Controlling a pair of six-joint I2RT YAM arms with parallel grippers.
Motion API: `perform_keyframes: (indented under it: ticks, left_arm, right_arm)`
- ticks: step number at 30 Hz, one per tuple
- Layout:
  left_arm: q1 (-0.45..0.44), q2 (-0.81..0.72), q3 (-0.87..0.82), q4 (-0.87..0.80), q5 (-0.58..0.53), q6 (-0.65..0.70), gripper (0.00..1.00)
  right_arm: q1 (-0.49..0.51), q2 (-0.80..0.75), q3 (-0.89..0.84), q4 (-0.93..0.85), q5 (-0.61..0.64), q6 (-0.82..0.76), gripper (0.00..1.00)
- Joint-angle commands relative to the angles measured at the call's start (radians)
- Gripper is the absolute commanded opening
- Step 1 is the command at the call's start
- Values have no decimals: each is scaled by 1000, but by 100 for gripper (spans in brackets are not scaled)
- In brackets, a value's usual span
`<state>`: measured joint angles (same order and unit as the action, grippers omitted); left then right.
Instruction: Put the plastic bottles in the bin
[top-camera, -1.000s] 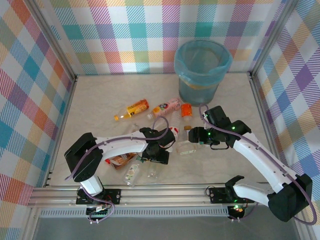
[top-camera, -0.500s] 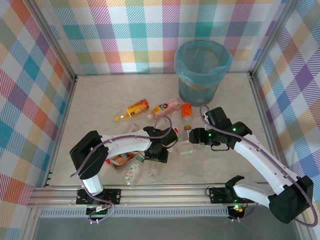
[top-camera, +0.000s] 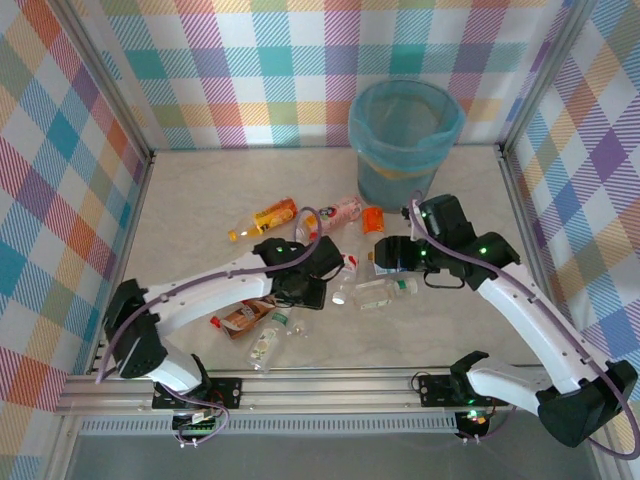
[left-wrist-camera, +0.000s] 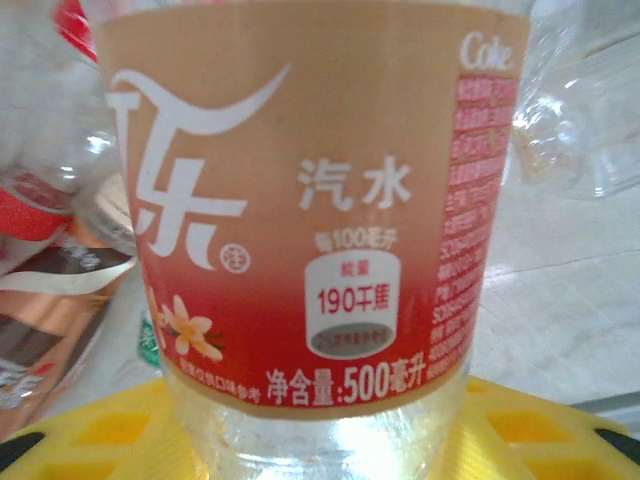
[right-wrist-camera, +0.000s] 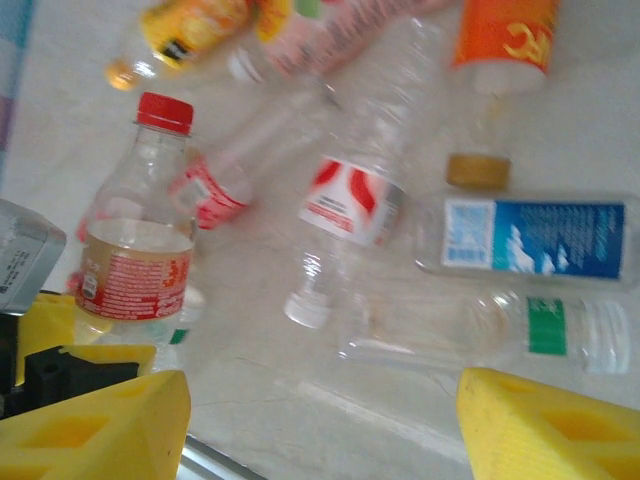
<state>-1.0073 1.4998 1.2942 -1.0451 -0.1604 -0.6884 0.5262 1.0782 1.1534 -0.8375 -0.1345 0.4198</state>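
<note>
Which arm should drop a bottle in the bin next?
Left, probably. The left gripper clamps the red-labelled bottle upright. The right gripper hangs open and empty over lying bottles, though it is nearer the bin.

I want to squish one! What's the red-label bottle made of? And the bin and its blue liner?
The red-label bottle looks like thin clear plastic: glossy, and see-through below its label, which seems to be printed film. The bin is probably hard matte grey-blue plastic, judged from afar. Its liner looks like thin translucent blue plastic film, crinkled over the rim.
</note>
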Motion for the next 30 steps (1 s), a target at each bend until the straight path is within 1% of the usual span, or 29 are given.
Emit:
perform_keyframes:
  ticks: [1, 5, 9, 12, 16, 17, 19, 21, 24, 28, 30]
  left_arm:
    - [-10, -100, 39, -70, -81, 44, 52]
    - [-9, -228, 31, 21, -148, 183, 52]
    - [-4, -330, 19, 141, -175, 386, 45]
    - [4, -372, 15, 238, -165, 545, 39]
    - [13, -381, 45, 330, -99, 714, 38]
    - [14, -379, 52, 350, -79, 738, 38]
    - [19, -378, 51, 389, -56, 763, 37]
    - [25, -374, 44, 418, -28, 768, 38]
    - [30, -368, 36, 448, 15, 764, 38]
    - [32, -358, 25, 474, 61, 762, 38]
    - [33, -354, 22, 482, 71, 762, 39]
  right_arm:
    - [3, 16, 106, 26, -103, -85, 71]
    - [2, 36, 247, 46, -197, -172, 75]
    - [2, 57, 380, 89, -314, -251, 80]
    - [1, 86, 452, 119, -329, -267, 81]
    - [1, 146, 541, 143, -376, -254, 80]
    - [1, 164, 561, 146, -391, -251, 79]
    - [2, 190, 589, 149, -379, -229, 78]
    - [1, 205, 601, 156, -387, -216, 78]
    - [1, 230, 620, 139, -411, -207, 75]
    - [1, 265, 646, 103, -475, -201, 67]
    - [1, 271, 647, 101, -494, -193, 61]
